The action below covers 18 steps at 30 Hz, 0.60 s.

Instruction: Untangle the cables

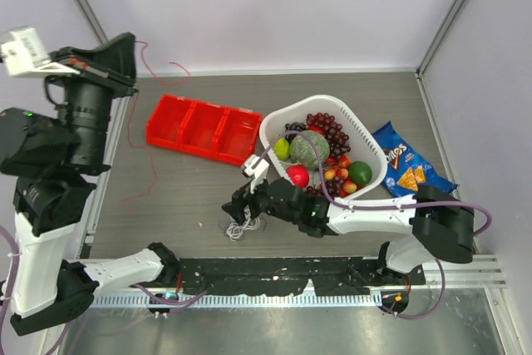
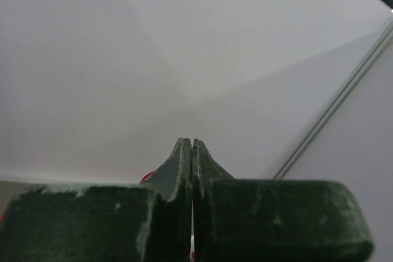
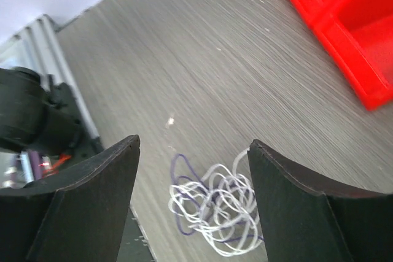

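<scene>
A small tangle of white and purple cables (image 1: 241, 227) (image 3: 215, 207) lies on the grey table close to the near edge. My right gripper (image 1: 239, 205) (image 3: 194, 142) hovers just above it, open, with the tangle lying between and below its two dark fingers and nothing held. A thin red cable (image 1: 154, 164) trails over the table's left side and climbs to the tip of my left gripper (image 1: 129, 43) (image 2: 193, 142). That gripper is raised high at the far left and shut on the red cable. A sliver of red (image 2: 147, 176) shows beside its fingers.
A red divided bin (image 1: 204, 126) (image 3: 344, 35) sits behind the tangle. To the right is a white basket (image 1: 366, 135) full of fruit, with a blue chips bag (image 1: 407, 164) beyond it. A black rail (image 1: 274, 276) runs along the near edge.
</scene>
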Tool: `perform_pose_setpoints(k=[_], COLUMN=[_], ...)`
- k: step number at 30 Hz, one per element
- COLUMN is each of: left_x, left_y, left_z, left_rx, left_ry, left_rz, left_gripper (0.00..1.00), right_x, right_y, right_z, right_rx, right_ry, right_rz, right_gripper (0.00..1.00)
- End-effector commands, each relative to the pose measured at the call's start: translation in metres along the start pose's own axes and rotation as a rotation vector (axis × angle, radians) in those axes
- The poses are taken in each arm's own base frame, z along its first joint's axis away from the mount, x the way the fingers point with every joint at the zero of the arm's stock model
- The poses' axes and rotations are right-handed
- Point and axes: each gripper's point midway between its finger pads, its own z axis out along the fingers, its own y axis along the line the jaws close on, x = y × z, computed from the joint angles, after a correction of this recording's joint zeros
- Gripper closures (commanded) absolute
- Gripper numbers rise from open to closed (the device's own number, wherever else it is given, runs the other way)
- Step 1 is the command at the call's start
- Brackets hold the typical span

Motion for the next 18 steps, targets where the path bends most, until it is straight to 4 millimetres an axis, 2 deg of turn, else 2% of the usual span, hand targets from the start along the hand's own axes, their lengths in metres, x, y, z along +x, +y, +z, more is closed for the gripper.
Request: perform_pose_setpoints(k=[1,3,4,5,10,15,18], left_x=[0.023,0.035,0.043,0.05,0.072,0.087,0.092], left_y=[0.012,0.017,0.02,0.023,0.043,0.049,0.048], left_z=[-0.007,-0.013,-0.017,-0.021,-0.04,-0.05,-0.052], left_rx=[-0.044,-0.057,-0.067,-0.077,-0.15,-0.175,-0.17], left_ry=[0.076,0.11,0.128,0.142,0.185,0.228,0.241], left_rz=[0.001,-0.027,-0.042,-0.062,-0.141,-0.188,-0.215], left_gripper=[1.0,1.0,1.0,1.0,1.0,1.0,1.0], right_x=[-0.049,-0.081,-0.093,-0.106,-0.157,-0.185,-0.193], right_y=[0.037,0.045,0.041,0.05,0.047,0.055,0.06], right_z=[-0.008,-0.009,-0.008,-0.008,0.0,0.006,0.018], right_rx=[-0.126,-0.159,-0.153,-0.209,-0.226,-0.244,-0.259], right_ry=[0.031,-0.027,-0.053,-0.071,-0.163,-0.227,-0.248], right_rz=[0.021,0.042,0.051,0.061,0.058,0.038,0.039], right_gripper=[0.23,0.23,0.23,0.23,0.23,0.23,0.23])
